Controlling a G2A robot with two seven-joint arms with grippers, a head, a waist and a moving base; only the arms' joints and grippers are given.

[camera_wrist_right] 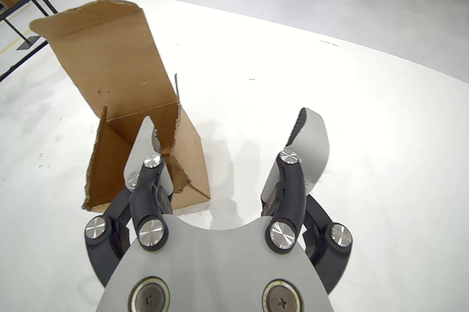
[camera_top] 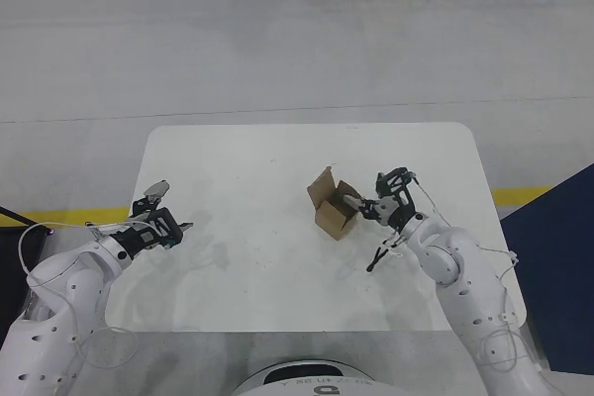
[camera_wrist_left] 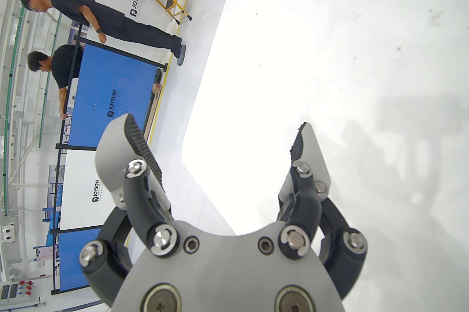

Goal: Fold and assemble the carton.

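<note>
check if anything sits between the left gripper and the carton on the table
Nothing visible does. Between the open left gripper and the carton lies bare table. The right gripper, also open, is at the carton's far side, with one finger at its torn wall.

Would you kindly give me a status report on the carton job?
Left gripper open, over table. Right gripper open, straddling carton wall. Half-formed, top flap up. Nothing in the way.
</note>
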